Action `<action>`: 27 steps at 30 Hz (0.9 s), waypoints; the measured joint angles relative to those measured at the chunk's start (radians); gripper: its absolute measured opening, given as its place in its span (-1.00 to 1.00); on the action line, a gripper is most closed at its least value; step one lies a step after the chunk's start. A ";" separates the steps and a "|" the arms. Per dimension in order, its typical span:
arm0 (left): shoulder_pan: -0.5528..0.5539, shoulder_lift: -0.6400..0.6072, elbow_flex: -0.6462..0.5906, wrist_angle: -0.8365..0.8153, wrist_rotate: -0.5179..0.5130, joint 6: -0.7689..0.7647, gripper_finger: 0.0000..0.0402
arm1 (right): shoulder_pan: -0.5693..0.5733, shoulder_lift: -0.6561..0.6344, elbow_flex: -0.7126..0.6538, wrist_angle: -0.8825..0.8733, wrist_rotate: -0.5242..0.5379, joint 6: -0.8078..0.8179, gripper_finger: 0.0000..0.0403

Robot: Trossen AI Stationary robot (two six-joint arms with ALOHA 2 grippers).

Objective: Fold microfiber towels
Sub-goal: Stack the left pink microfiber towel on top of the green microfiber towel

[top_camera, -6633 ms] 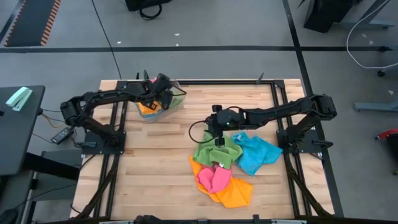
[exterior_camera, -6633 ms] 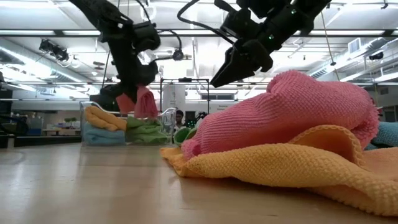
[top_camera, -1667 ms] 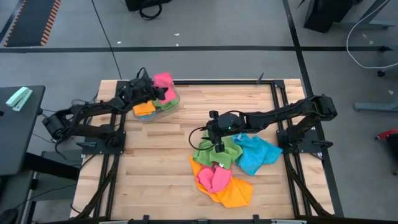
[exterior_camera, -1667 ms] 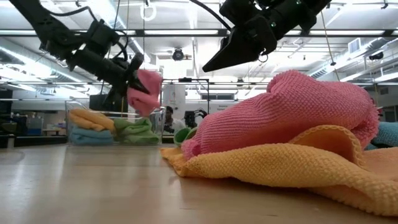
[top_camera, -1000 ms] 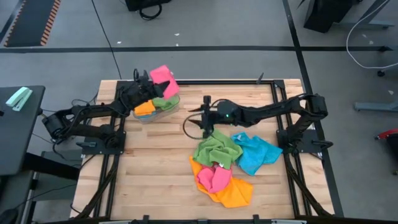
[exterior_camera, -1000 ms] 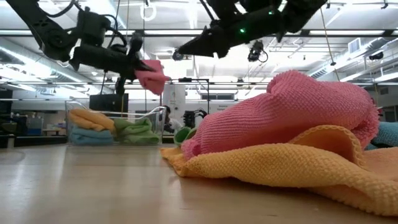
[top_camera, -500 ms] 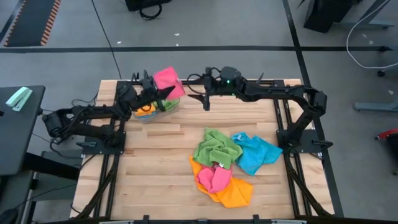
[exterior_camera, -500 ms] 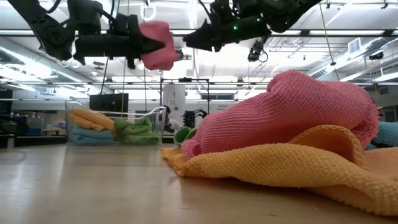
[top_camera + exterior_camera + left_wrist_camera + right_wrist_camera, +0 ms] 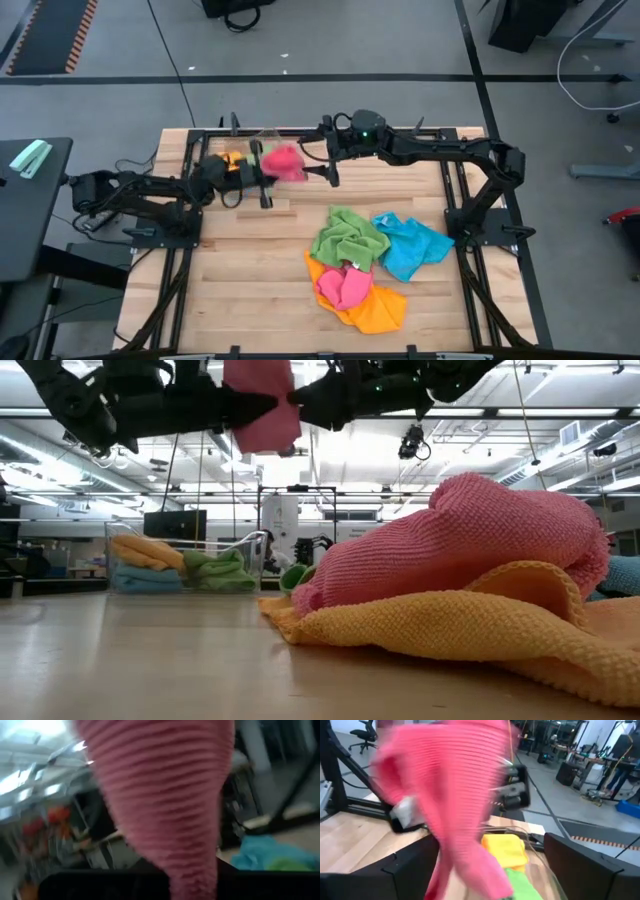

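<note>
High view: big wooden table (image 9: 250, 290), pile of towels (image 9: 365, 265) near right side. Pink towel (image 9: 284, 162) up in air near far edge, pinched tight in left gripper (image 9: 264, 172). Right gripper (image 9: 330, 165) just beside, fingers spread apart around pink towel.

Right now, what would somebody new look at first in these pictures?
Probably the pink towel held up in the air between the left gripper and the right gripper, near the table's far edge. Next, the bright pile of towels on the table's right side, pink and orange in front.
</note>
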 joint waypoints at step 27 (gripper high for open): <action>0.010 0.000 0.110 -0.100 -0.074 0.007 -0.84 | 0.284 -0.025 -0.001 -0.124 0.448 -0.699 0.89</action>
